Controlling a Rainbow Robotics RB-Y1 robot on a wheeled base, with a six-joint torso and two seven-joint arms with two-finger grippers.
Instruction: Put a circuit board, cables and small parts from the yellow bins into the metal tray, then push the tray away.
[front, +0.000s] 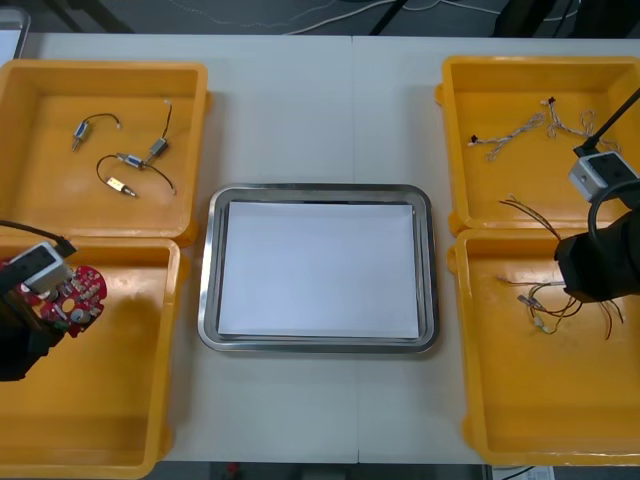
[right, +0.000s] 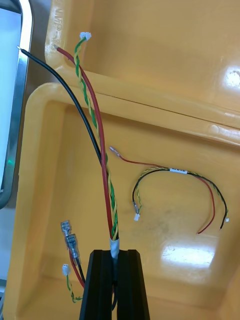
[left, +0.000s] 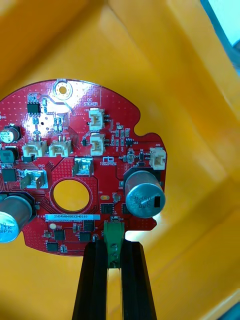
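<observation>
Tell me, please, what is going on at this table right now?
The left gripper holds a round red circuit board over the near left yellow bin. The right gripper holds a bundle of black, red and green-yellow cables over the near right yellow bin. The metal tray between them, white inside, holds nothing yet.

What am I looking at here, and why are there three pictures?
It's a two-armed robot sorting parts. One picture looks down from above the arms at a table with four yellow bins and a metal tray, nothing in it yet. The other two come from cameras on the wrists. The left fingers are shut on a round red circuit board, over the near left bin. The right fingers are shut on a bundle of wires, over the near right bin. More wires and small metal parts lie in the far bins.
</observation>
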